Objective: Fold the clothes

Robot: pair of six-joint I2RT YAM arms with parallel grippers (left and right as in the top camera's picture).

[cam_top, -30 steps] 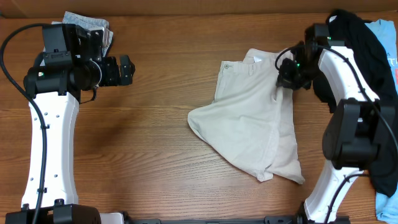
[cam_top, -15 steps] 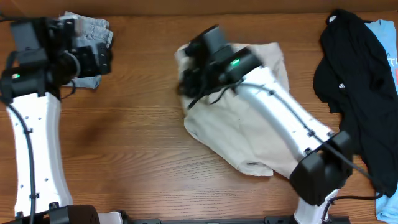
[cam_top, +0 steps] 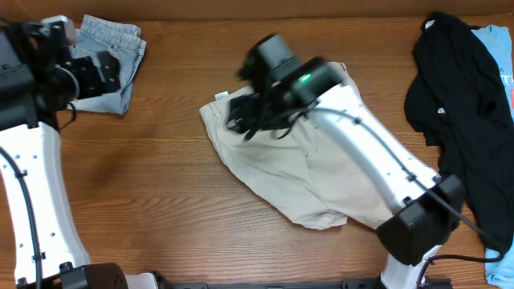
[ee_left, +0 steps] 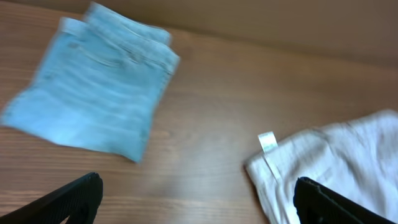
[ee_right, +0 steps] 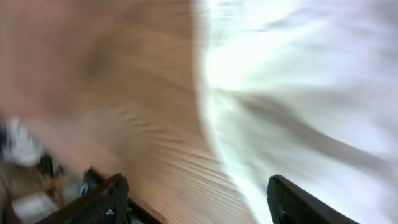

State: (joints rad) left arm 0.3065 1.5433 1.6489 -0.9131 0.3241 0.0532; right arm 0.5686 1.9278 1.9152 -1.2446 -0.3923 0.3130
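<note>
The fingers of my left gripper (ee_left: 196,183) stand spread wide above the table (ee_left: 211,74), holding nothing. My left wrist camera shows a folded denim piece (ee_left: 99,93) lying flat ahead to one side. To the other side it shows a corner of the beige shorts (ee_left: 336,162) with a small white label (ee_left: 267,142) sticking out, a detail also visible from overhead. The fingers of my right gripper (ee_right: 196,186) are also apart. My right wrist camera is badly blurred and gives only pale cloth under and beside the fingers, with wood grain next to it. I cannot tell from it whether either finger touches the fabric. Only the overhead camera shows the whole layout. The shorts lie crumpled in the middle of the table with my right arm reaching across them to their far left edge, the denim sits at the far left corner by my left arm, and a black garment (cam_top: 450,80) is heaped at the right edge, over a blue cloth (cam_top: 494,40).
</note>
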